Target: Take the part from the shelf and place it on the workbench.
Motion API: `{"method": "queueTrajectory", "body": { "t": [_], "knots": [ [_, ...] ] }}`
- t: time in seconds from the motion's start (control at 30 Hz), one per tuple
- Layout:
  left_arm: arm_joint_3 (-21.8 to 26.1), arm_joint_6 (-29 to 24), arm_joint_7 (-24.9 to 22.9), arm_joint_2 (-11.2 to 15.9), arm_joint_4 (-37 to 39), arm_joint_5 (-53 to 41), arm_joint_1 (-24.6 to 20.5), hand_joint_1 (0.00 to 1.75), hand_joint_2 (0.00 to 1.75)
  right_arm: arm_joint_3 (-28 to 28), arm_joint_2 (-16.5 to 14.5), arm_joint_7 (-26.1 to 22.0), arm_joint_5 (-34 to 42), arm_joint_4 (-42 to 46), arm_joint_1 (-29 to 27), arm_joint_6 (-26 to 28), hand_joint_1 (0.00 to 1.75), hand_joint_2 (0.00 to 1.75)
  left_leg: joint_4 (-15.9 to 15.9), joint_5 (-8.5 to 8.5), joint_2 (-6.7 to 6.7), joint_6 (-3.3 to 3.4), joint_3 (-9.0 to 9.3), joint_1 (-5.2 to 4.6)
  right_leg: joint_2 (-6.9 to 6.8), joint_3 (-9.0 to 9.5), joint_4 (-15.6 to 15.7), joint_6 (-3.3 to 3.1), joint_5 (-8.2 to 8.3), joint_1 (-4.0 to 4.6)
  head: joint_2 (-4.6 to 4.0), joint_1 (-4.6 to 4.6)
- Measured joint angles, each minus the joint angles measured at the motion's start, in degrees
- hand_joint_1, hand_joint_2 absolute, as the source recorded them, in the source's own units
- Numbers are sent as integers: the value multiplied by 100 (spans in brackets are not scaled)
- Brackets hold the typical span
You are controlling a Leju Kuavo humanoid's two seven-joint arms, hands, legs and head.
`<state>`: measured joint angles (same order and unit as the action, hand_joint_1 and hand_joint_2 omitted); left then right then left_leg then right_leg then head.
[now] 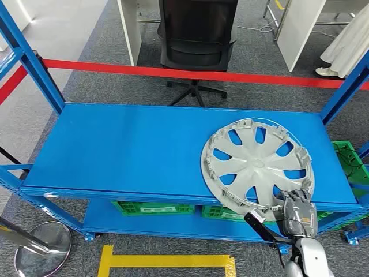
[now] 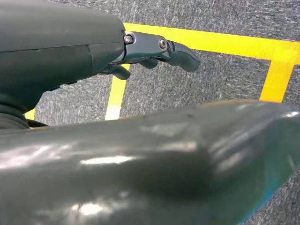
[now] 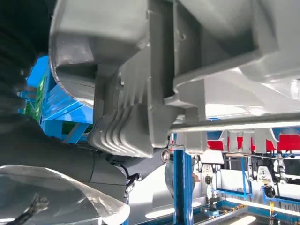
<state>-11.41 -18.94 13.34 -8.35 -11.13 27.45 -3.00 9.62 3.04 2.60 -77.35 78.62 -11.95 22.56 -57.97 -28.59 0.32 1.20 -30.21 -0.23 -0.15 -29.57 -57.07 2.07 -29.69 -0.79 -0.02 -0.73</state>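
The part is a silver wheel cover (image 1: 258,166) with spoke cut-outs, lying on the right end of the blue shelf board (image 1: 130,150); its near rim reaches past the board's front edge. My right hand (image 1: 298,212) grips that near rim from the front. In the right wrist view the cover's ribbed grey underside (image 3: 148,93) looms right over the hand's dark fingers (image 3: 132,178). My left hand (image 2: 148,49) hangs over grey carpet, its fingers stretched out and holding nothing.
Blue uprights (image 1: 32,60) stand at both ends of the shelf. Green crates (image 1: 152,208) sit on the lower board. Behind the shelf run a red barrier tape (image 1: 196,74) and a black office chair (image 1: 198,34). Yellow floor tape (image 1: 165,261) marks the carpet in front.
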Motion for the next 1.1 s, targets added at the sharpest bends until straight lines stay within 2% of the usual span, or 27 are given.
{"method": "queueTrajectory", "body": {
  "t": [0.43, 0.93, 1.03, 1.1],
  "knots": [
    [-8, -27, 49, -2, 0, -88, -1, 0, 0, 9, -2, -264, 79, -38, -27, 243, 175, 175, 0, 0, 1, 0, 7, 3, 1, -4, -1, -1, 0, 3, 0, 1],
    [-9, -28, 51, -4, 0, -97, -1, 0, 0, 7, -2, -311, 82, -39, -25, 273, 175, 175, 0, 0, 1, 0, 6, 5, 1, -5, -1, -1, 0, 5, 0, 1],
    [-9, -40, 56, -4, 0, -98, -1, 0, 0, -21, -2, -467, 121, -39, -34, 457, 175, 175, 0, 0, 1, 0, 4, 4, 0, -4, -1, -1, 0, 4, 0, 1],
    [-9, -66, 66, -4, 1, -99, 0, 0, 0, -78, -3, -621, 136, -19, -63, 778, 175, 175, -1, 1, 0, -1, -2, 4, -3, 15, -2, -2, 1, 4, 0, 1]
  ]
}}
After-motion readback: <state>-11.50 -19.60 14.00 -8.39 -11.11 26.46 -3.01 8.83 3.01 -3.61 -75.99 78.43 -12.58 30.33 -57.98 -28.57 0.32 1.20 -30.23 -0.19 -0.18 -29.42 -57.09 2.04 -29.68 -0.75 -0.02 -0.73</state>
